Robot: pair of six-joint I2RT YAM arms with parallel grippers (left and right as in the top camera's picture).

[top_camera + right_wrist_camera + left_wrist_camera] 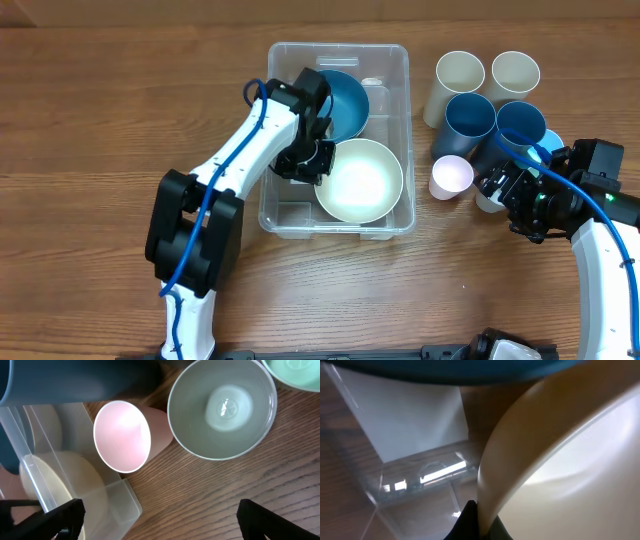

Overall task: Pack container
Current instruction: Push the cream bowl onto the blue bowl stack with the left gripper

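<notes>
L hand (pixel 312 165) was down inside the large clear rectangular plastic container (pixel 338 46), jaws pinched narrow on the rim of the big cream round bowl (pixel 362 182). In the L wrist view a dark fingertip (pixel 469 522) pressed vs. the bowl's outer wall right at the rim, w/ the container's clear wall and white label behind it. The cream bowl spread out from the fingertips and filled that end of the container. A teal-blue round bowl (pixel 345 100) lay in the same container just beside the hand's wrist, its edge meeting the cream bowl. The container stood on the wooden counter (pixel 100 100) between the two arms.

R hand (pixel 160 520) was spread wide, gripping nothing, over bare counter outside the container. A container corner showed by its L finger. Just ahead of it were a pale pink plastic cup (pixel 122 435) and a pale grey-green round cup (pixel 222 407), close together. Beyond those, per overhead, stood two dark blue cups (pixel 470 115) and, furthest from the hand, two cream cups (pixel 458 75).
</notes>
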